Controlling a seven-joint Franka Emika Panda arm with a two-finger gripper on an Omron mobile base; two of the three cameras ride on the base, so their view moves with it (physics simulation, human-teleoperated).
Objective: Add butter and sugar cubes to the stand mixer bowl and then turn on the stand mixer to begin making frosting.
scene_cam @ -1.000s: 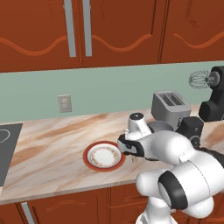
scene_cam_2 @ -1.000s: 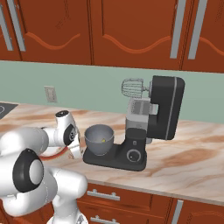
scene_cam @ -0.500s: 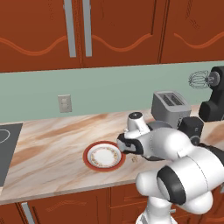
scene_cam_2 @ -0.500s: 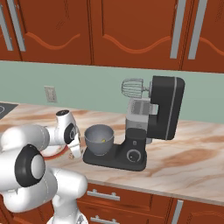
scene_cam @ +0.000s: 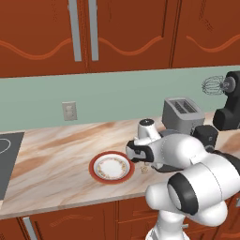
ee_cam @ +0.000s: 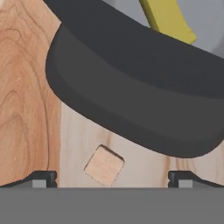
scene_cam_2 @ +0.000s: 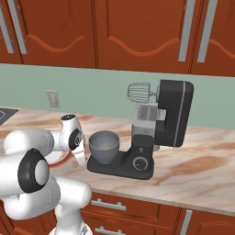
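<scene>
A tiny tan sugar cube (ee_cam: 104, 165) lies on the wooden counter, between and just ahead of my open gripper (ee_cam: 112, 179), untouched. From the left base view the sugar cube (scene_cam: 144, 170) sits right of the plate, under my gripper (scene_cam: 139, 162). The pale-yellow butter (ee_cam: 168, 19) lies inside the grey stand mixer bowl (scene_cam_2: 104, 146), where the butter (scene_cam_2: 108, 148) shows as a small yellow spot. The black stand mixer (scene_cam_2: 170, 114) stands with its head and wire whisk (scene_cam_2: 139, 92) raised above the bowl; its dark base (ee_cam: 131, 100) curves close ahead of the fingers.
A red-rimmed white plate (scene_cam: 111, 167) lies on the counter left of the hand. A grey toaster (scene_cam: 183, 112) stands behind the arm by the wall. A dark cooktop (scene_cam: 7, 154) sits at the far left. Wooden cabinets hang overhead.
The arm has shifted only slightly near the cube. The jaws stay open and nothing has been taken hold of.
</scene>
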